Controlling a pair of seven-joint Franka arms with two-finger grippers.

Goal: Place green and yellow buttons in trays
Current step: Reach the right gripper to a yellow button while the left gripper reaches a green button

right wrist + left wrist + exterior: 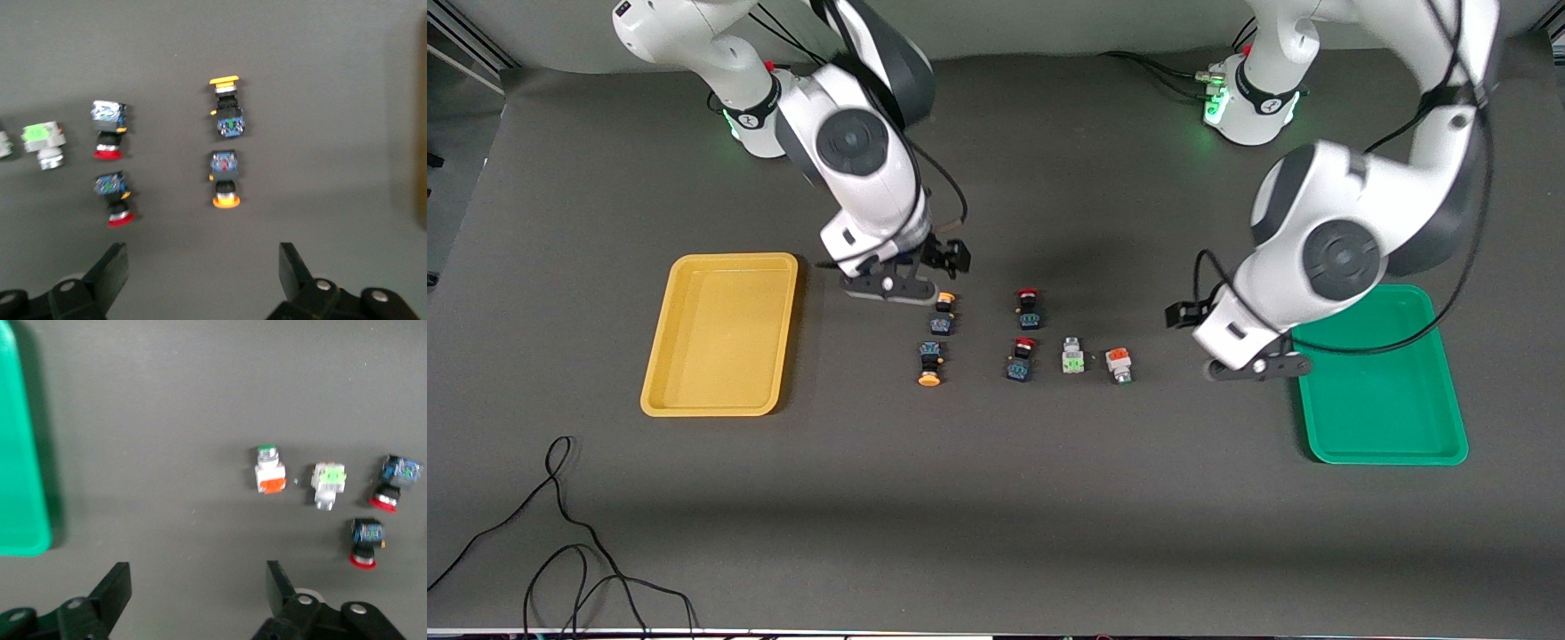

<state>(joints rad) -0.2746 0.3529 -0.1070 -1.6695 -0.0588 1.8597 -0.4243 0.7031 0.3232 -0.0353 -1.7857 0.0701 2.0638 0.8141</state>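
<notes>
Lowest of the buttons in the front view lies a yellow-capped button [929, 364], cap toward six o'clock, its long axis running twelve to six. At about nine o'clock of it sits the empty yellow tray [721, 334]. At twelve o'clock of it lies the second yellow-capped button [943, 315], cap toward the bases. The right gripper [895, 286] hangs just beside that second button, toward ten o'clock, jaws wide apart and empty; this arm is clearly the nearer one for both yellow caps. Two red-capped switches [1028, 308] follow at the row's middle. Next come the whitish button with green part [1073, 356] and the whitish button with orange part [1119, 364]. At three o'clock of them the left gripper [1258, 366] hovers over the edge of the green tray [1381, 391], jaws apart, holding nothing.
</notes>
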